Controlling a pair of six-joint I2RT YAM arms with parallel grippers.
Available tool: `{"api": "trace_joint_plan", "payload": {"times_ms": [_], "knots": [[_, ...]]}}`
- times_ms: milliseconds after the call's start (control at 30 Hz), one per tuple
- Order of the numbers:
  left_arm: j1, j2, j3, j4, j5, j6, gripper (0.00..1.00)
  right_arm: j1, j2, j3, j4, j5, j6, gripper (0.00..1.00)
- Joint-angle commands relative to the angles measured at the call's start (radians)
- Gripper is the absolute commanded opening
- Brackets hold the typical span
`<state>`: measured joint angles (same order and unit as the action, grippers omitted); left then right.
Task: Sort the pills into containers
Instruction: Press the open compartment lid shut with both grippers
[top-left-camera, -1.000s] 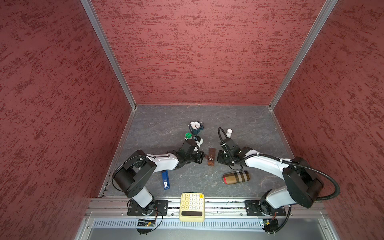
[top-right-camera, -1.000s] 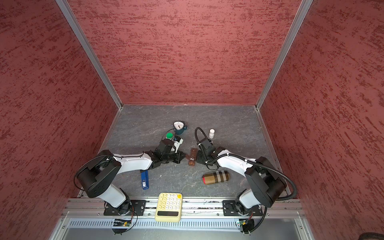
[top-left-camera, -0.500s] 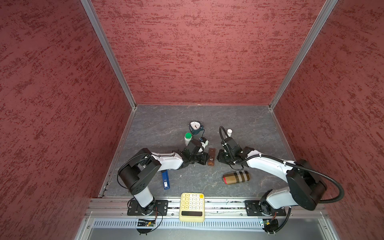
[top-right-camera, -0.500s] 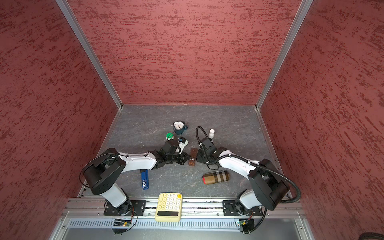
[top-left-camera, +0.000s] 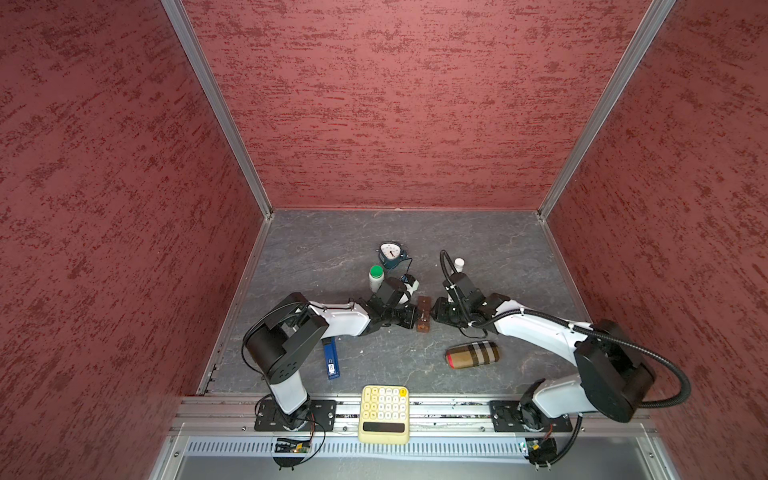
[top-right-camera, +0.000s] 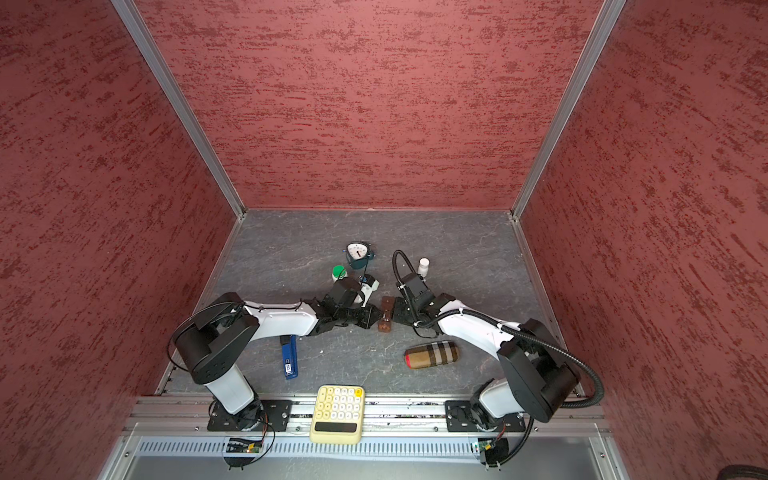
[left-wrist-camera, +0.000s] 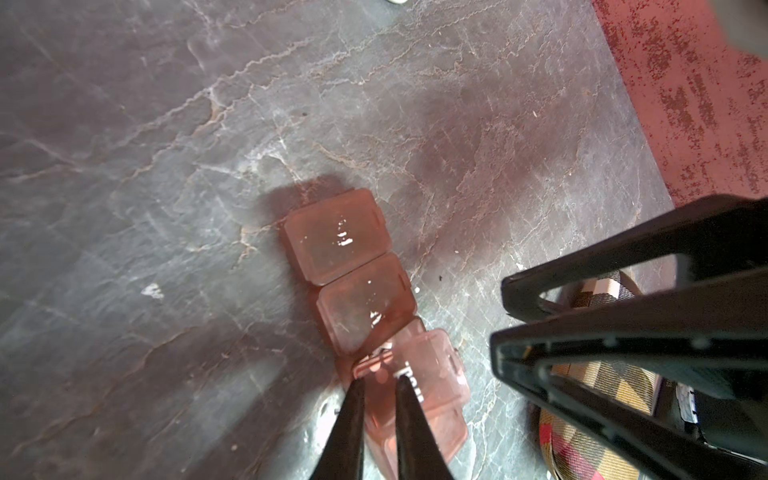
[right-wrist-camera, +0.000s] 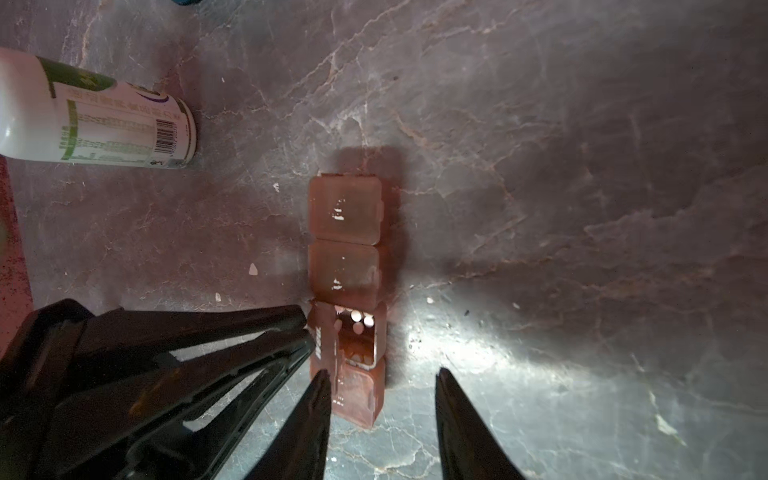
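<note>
At containers (left-wrist-camera: 365, 307), left jaws pinched (right parted)

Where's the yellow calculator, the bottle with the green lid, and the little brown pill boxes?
yellow calculator (top-left-camera: 384, 405): in a top view, on its keypad.
green-capped bottle (top-left-camera: 376, 272): in a top view, on the green cap.
pill containers (right-wrist-camera: 345, 216): in the right wrist view, on a closed end lid.

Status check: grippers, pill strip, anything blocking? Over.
Left gripper shut on opened lid; pills visible inside. Right gripper open at end of strip. Bottle well clear, nothing blocking.
</note>
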<state>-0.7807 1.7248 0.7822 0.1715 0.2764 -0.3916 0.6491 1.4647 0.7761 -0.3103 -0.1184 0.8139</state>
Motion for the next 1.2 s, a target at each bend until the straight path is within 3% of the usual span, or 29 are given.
{"api": "trace_joint_plan", "payload": {"times_ms": [0,367,1167], "knots": [[0.0,0.023,0.021,-0.028,0.014,0.005,0.17,-0.018,0.03,0.014,0.053,-0.036,-0.021,0.43],[0.005,0.039,0.028,-0.04,0.024,0.005,0.24,-0.045,0.097,0.015,0.082,-0.101,-0.057,0.42],[0.013,0.062,0.027,-0.058,0.076,-0.026,0.19,-0.083,0.158,0.0,0.104,-0.234,-0.121,0.3]]}}
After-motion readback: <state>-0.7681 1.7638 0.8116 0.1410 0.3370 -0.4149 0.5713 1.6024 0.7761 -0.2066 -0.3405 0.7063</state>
